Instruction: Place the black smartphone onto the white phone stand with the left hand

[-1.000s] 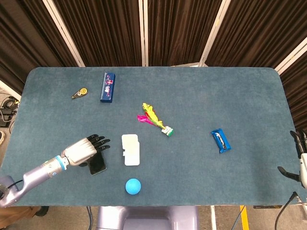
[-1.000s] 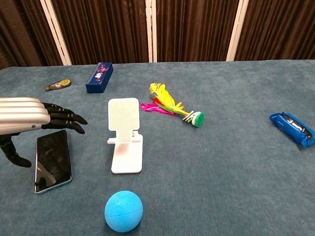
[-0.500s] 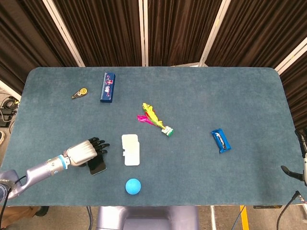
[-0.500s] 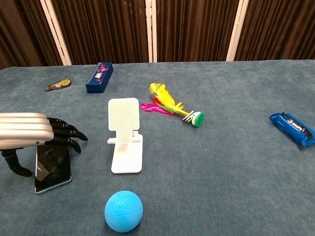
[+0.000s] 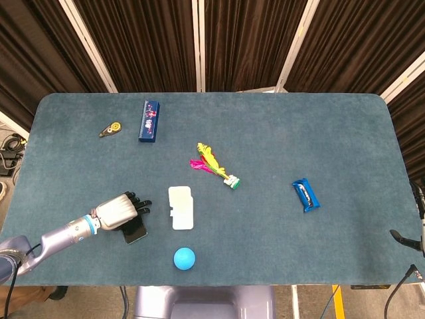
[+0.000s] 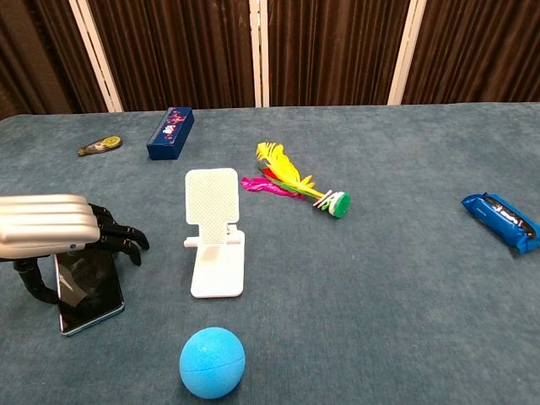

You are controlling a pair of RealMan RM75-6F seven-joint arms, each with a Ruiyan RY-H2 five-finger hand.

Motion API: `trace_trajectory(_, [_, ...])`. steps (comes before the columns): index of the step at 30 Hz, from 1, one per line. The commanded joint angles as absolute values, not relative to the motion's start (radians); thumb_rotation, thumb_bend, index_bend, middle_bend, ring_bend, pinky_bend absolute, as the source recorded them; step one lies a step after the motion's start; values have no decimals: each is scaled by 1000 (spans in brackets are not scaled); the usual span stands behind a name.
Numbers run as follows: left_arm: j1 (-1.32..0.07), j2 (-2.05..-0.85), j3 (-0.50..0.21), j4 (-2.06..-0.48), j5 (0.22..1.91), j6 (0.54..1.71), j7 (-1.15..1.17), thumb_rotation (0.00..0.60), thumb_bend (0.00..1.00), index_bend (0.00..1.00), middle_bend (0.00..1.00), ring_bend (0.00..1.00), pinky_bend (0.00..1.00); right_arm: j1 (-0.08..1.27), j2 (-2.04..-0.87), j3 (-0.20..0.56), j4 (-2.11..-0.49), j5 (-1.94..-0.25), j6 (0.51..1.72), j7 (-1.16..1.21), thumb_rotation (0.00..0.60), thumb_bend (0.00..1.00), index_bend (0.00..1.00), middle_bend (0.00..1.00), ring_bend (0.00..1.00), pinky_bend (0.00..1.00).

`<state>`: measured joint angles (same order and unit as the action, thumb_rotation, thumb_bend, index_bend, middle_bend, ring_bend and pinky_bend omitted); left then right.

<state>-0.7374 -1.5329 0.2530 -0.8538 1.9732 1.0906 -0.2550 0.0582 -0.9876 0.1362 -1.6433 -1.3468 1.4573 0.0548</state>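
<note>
Even overhead light, both views bright and sharp. Soft shadows only: under the ball (image 6: 212, 362) toward 6 o'clock. Faint glare on the phone (image 6: 86, 285) screen. Curtains (image 5: 199, 40) dark, surface (image 5: 279, 133) matte.

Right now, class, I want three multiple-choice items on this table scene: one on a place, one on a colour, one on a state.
1. Where does the black smartphone lie?
A. On the white phone stand
B. On the table, under the left hand
C. Beside the blue snack packet

2. What colour is the ball nearest the table's front edge?
A. Red
B. Yellow
C. Blue

3. How does the white phone stand stand?
A. Upright and bare
B. Tipped flat on its back
C. Upright with the phone on it

Answers:
1 B: the left hand curls over the phone in the chest view.
2 C: both views show it blue.
3 A: its back plate rises with nothing resting on it.
</note>
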Motion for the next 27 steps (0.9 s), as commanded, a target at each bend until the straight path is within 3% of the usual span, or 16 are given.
trace_trajectory(1, [-731, -1537, 257, -838, 1976, 1119, -253, 600, 0, 498, 453, 439, 401, 58, -987, 136, -1643, -1347, 1457, 56, 600, 0, 0, 0, 0, 0])
trace_trajectory(7, [-718, -1522, 254, -834, 1972, 1188, -247, 600, 0, 568, 498, 478, 439, 57, -985, 135, -1645, -1352, 1458, 61, 600, 0, 0, 0, 0, 0])
trace_trajectory(13, [-715, -1484, 236, -846, 1980, 1272, -179, 600, 0, 569, 499, 479, 439, 57, -983, 134, -1648, -1356, 1458, 66, 600, 0, 0, 0, 0, 0])
trace_trajectory(19, [-733, -1425, 138, -878, 1989, 1428, 57, 600, 0, 567, 498, 479, 437, 55, -980, 135, -1650, -1358, 1460, 73, 600, 0, 0, 0, 0, 0])
trace_trajectory(27, [-855, -1356, 65, -951, 2047, 1437, 212, 600, 0, 540, 453, 462, 398, 53, -977, 135, -1648, -1359, 1460, 85, 600, 0, 0, 0, 0, 0])
